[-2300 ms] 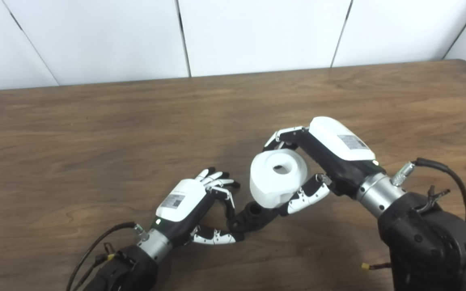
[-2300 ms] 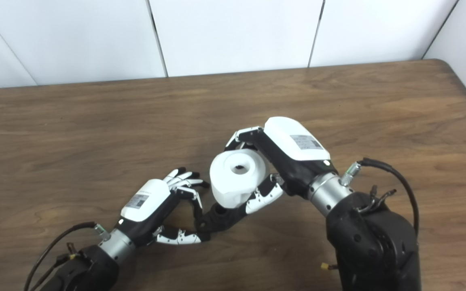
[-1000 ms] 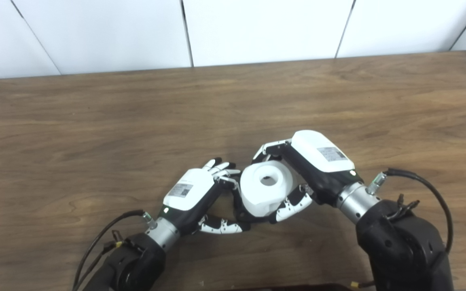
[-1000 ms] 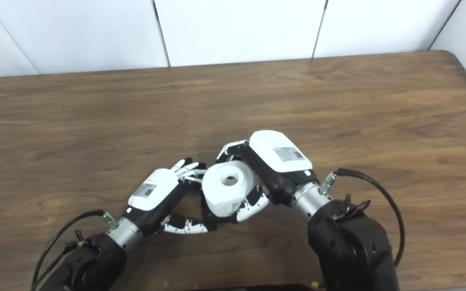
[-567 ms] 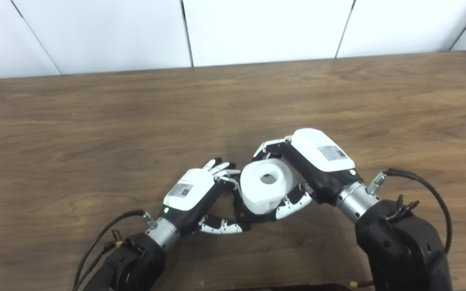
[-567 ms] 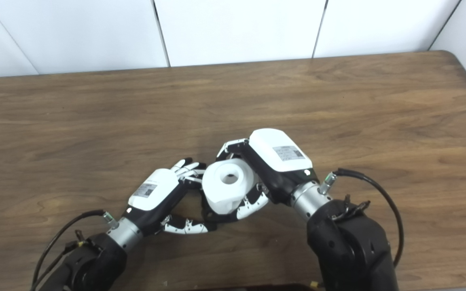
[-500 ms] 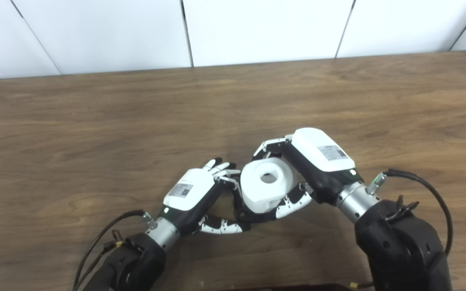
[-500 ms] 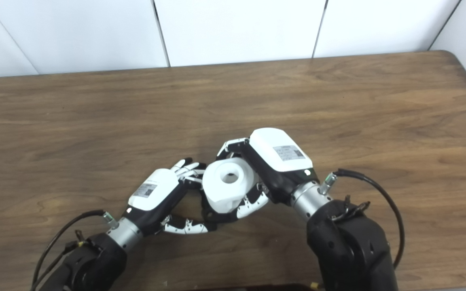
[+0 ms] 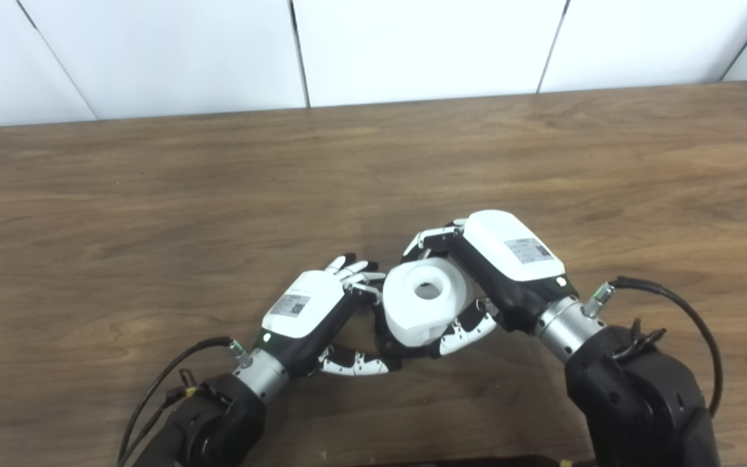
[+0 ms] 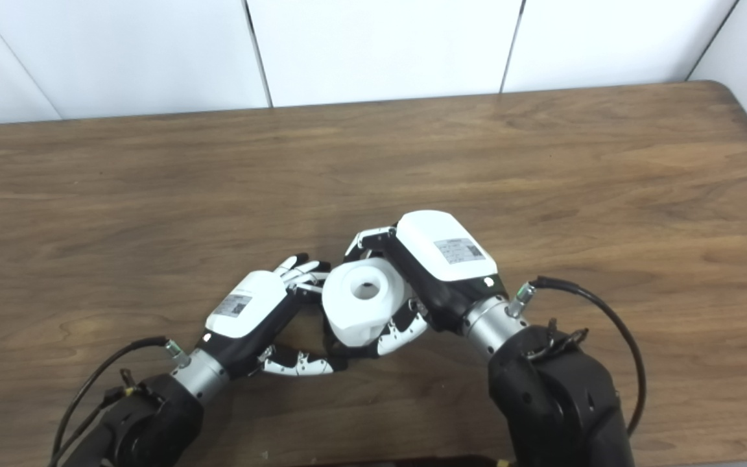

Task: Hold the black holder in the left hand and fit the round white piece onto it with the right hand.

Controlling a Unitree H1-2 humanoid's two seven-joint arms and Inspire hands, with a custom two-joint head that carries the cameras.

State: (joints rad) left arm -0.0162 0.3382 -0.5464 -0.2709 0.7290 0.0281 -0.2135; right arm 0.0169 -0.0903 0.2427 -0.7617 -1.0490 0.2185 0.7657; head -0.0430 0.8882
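Fingers of our right hand (image 9: 477,279) clasp the white piece (image 9: 422,308) over the black holder (image 9: 386,337), still being fitted on; our left hand (image 9: 321,318) pinches that mostly hidden holder above the table (image 9: 153,194).

white round piece (image 9: 422,308), black holder (image 9: 391,346), brown wood-grain table (image 9: 153,194)

The room is evenly and brightly lit from overhead, with soft, diffuse light and no hard shadows. A faint shadow pools on the wooden table (image 9: 153,194) just under the hands, toward 6 o'clock. The white wall panels (image 9: 412,45) at 12 o'clock look nearly washed out. Both views are slightly soft, with mild compression blur; the table's far edge bows gently toward the corners.
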